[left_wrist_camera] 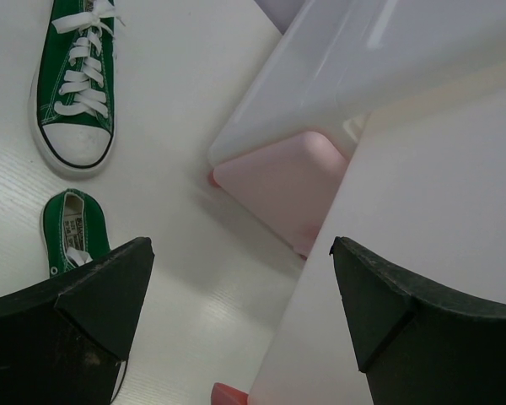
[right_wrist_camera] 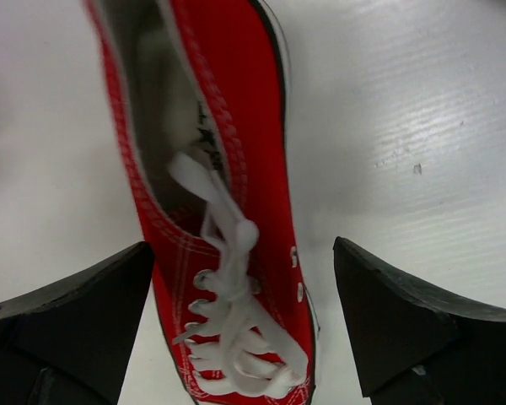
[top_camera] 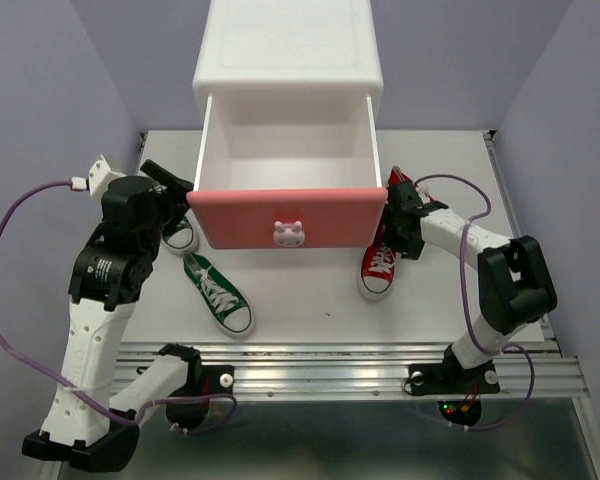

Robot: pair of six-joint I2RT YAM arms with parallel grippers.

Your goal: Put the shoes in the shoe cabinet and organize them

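The white shoe cabinet stands at the back with its upper drawer pulled out; the drawer looks empty. One green shoe lies in front of the drawer; the other is partly hidden under my left arm. My left gripper is open and empty beside the drawer's left wall, with both green shoes below it. My right gripper is open, its fingers straddling a red shoe without closing on it. A second red shoe lies behind it.
The paler lower drawer front is shut under the open drawer. The bunny knob faces the arms. The table's front rail runs along the near edge. Purple walls close in the left, right and back.
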